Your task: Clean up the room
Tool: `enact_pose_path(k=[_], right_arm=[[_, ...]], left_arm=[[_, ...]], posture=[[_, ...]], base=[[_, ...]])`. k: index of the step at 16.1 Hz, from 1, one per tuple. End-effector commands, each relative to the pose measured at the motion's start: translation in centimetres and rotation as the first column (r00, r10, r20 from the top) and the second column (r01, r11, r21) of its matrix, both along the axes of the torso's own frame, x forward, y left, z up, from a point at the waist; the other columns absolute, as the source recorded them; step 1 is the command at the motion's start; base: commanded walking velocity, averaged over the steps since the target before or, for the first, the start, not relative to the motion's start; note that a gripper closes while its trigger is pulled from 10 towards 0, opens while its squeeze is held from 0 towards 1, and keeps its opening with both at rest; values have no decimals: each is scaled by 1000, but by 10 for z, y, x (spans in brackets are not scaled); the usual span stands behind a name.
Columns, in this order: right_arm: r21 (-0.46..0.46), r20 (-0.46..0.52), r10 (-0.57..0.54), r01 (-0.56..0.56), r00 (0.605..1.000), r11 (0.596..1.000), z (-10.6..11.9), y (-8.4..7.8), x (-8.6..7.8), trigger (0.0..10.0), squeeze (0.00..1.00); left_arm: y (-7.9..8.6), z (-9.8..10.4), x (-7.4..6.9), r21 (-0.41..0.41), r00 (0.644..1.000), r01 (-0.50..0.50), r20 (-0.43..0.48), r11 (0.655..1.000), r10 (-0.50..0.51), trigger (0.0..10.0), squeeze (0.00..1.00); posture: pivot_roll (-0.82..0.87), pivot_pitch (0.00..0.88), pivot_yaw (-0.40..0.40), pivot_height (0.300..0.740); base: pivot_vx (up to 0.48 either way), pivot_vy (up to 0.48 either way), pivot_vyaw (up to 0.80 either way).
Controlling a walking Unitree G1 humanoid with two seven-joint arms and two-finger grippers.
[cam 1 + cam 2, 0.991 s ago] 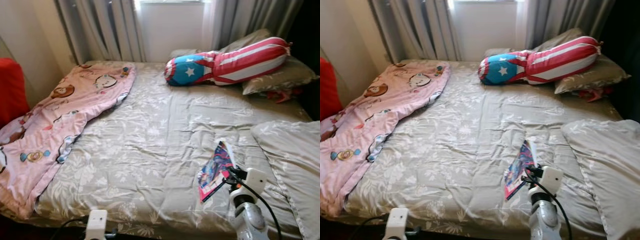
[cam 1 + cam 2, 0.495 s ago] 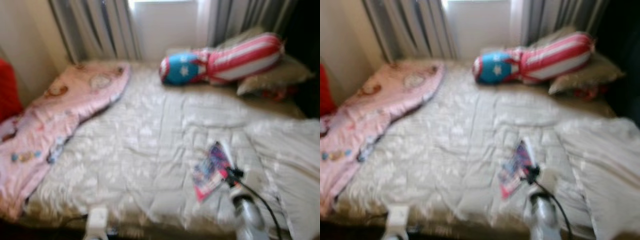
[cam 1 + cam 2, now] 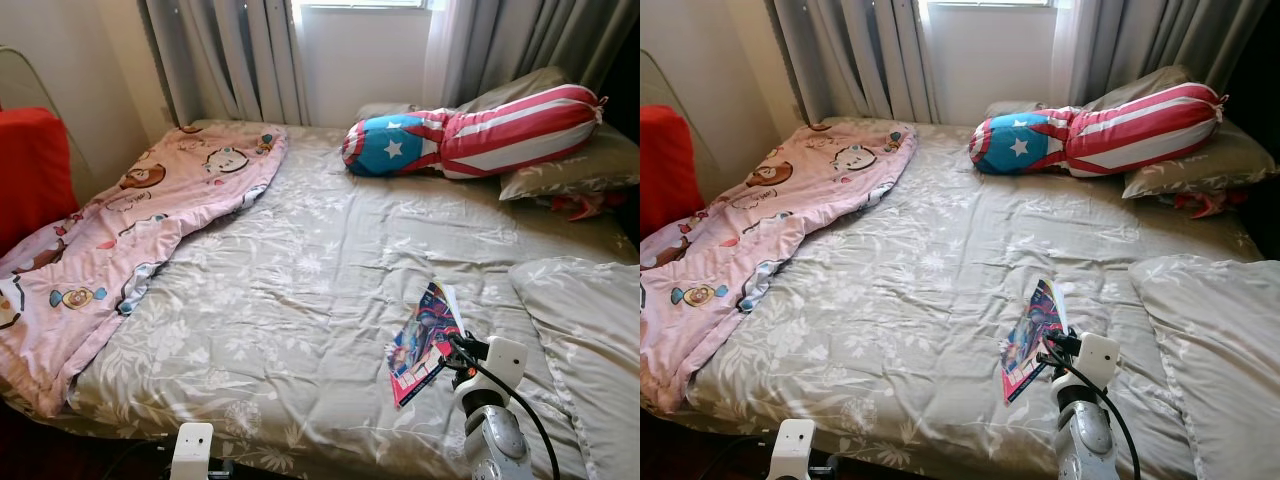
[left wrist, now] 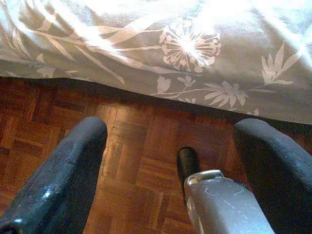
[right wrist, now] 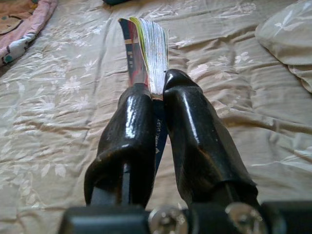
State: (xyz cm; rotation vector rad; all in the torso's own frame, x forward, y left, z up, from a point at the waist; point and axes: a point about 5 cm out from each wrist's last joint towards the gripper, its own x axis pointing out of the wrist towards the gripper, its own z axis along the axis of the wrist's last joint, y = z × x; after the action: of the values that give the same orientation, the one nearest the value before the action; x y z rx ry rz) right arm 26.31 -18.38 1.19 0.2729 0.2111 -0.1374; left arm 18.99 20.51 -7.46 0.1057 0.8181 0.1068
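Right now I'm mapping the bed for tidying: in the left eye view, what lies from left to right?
Red chair → pink blanket → magazine held in the right gripper → grey pillow at the right edge.

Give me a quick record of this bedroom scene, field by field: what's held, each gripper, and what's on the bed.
held item: magazine, lifted above the bed
right gripper: jaws shut on the magazine's edge
left gripper: jaws open, low over the wood floor by the bed edge
bed: grey floral cover
on bed: pink blanket, striped bolster, grey pillows
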Motion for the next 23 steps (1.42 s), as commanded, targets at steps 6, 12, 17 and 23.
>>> enact_pose_path(k=[6,12,17,23], right_arm=[[-5,10,-4,4,1000,1000,5,-2,5,10000,0],[-15,21,-4,4,1000,1000,6,-3,5,10000,0],[-12,17,0,0,1000,1000,5,-1,5,10000,0],[-4,14,6,-6,1000,1000,4,0,5,10000,0]], left_arm=[[3,-2,-4,10,1000,0,-27,1000,0,10000,0],[0,-2,-3,2,1000,-11,-20,1000,11,10000,0],[2,-2,-4,-8,999,-25,-23,1000,25,10000,0],[4,-3,-5,-15,999,-43,-32,999,42,10000,0]], posture=[[-89,0,-3,740],[-89,0,-5,740],[-89,0,-5,740],[-89,0,-5,740]], base=[[0,-391,-116],[0,0,-236],[0,0,0],[0,205,0]])
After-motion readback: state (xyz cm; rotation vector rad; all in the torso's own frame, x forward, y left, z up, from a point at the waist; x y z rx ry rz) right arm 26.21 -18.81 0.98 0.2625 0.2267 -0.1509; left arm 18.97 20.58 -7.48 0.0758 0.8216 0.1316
